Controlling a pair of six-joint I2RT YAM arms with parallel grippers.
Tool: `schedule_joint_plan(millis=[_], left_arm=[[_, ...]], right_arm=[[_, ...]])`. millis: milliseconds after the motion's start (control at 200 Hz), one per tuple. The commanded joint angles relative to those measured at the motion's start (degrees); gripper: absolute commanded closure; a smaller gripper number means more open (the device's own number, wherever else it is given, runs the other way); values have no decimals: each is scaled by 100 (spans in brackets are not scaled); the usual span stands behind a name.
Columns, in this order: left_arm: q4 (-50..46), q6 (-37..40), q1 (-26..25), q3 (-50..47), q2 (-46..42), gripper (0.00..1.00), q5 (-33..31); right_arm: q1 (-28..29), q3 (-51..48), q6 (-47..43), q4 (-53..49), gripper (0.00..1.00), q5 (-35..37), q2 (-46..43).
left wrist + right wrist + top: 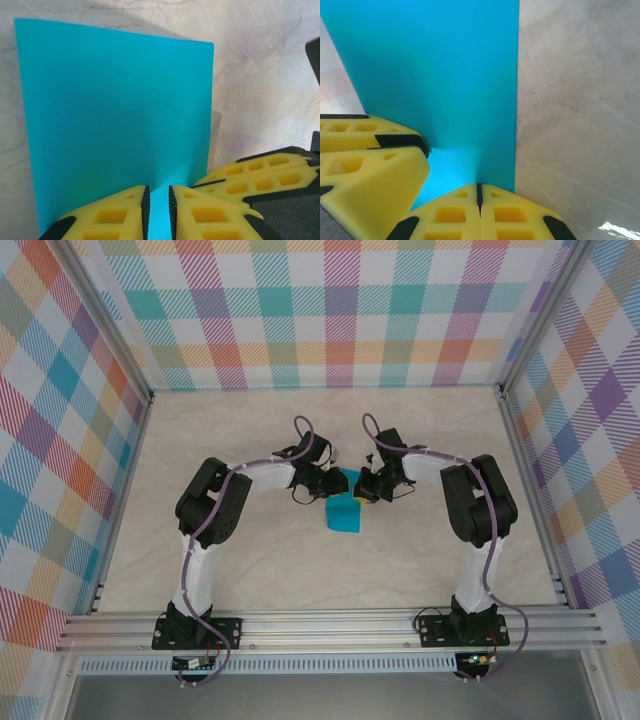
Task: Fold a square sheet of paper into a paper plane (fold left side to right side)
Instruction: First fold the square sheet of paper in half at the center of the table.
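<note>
The square sheet of paper [345, 516] lies on the table as a teal-blue rectangle, folded in half. In the left wrist view the paper [115, 110] lies flat, and my left gripper [158, 210] stands over it, jaws a narrow gap apart with teal paper showing between them. My right gripper [479, 192] is shut, its tips down on the paper [445, 65] close to the straight right edge. From above, the left gripper [335, 486] and right gripper [362, 490] meet tip to tip at the sheet's far end. The left gripper's fingers [370, 170] show beside the right one.
The marble-look table [250, 560] is fenced by aluminium rails [330, 628] at the front and chequered walls [330, 310] on three sides. Both arms bend inward from their bases at the near edge.
</note>
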Motion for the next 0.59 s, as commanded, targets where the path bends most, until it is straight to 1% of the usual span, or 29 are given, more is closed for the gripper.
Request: schedule_joint_plan(millis=[0, 230, 445, 590], left_arm=[[-157, 72, 100, 94, 171, 80, -358], [89, -25, 330, 90, 188, 80, -404], [134, -103, 552, 566, 402, 80, -346], [138, -159, 634, 953, 735, 80, -261]], right_arm=[[57, -256, -169, -727, 100, 798, 509], [62, -265, -195, -747, 100, 809, 505], [57, -283, -192, -737, 100, 791, 470], [62, -291, -182, -737, 100, 782, 448]])
